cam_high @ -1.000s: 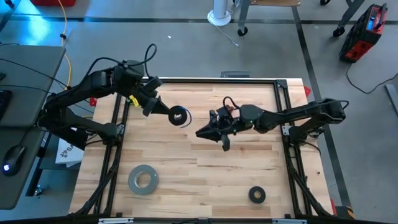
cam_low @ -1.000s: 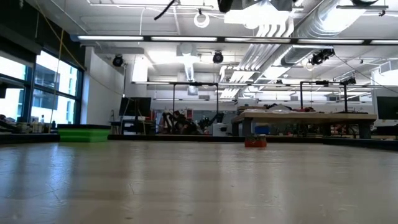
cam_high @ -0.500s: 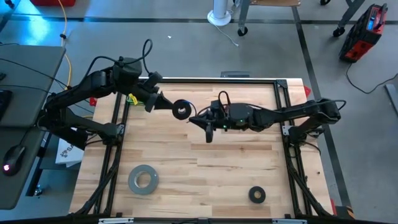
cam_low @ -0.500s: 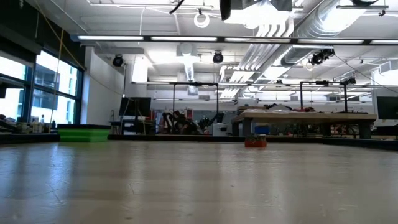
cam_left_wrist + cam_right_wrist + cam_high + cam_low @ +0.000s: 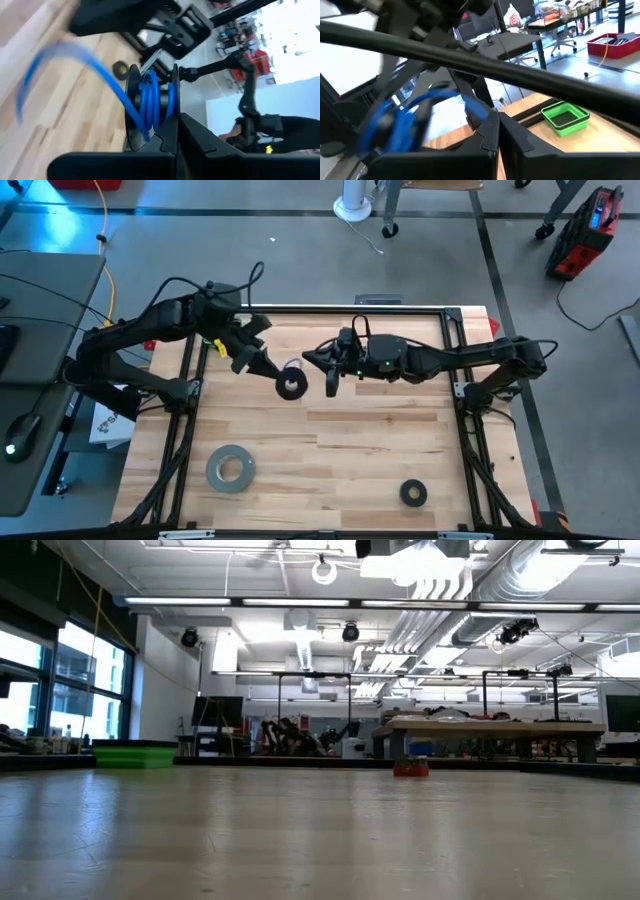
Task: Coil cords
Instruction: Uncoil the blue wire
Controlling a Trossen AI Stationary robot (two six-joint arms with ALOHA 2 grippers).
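High view: I have both arms meeting over the far half of the wooden tabletop (image 5: 330, 450). My left gripper (image 5: 272, 372) reaches in from the left and holds a small black spool (image 5: 291, 385) above the boards, a little left of centre. My right gripper (image 5: 318, 363) comes in from the right and sits just beside that spool, on its right. The two grippers are close together.

In the left wrist view the blue cable (image 5: 150, 102) is wound in several turns around the spool (image 5: 134, 107), between its two black flanges, and a loose blue length arcs off the spool over the wood. The left jaws are pressed together on the spool's edge.

In the right wrist view the right jaws are pressed together, and a blurred stretch of the blue cable (image 5: 395, 120) runs up to their tips; I cannot tell for sure whether they pinch it. A green bin (image 5: 565, 117) sits on the tabletop.

On the near part of the tabletop a grey tape roll (image 5: 230, 467) lies to the left and a small black tape ring (image 5: 413, 493) to the right, both well apart from the grippers.

The low view shows bare tabletop, the green bin at its far left and the room behind.
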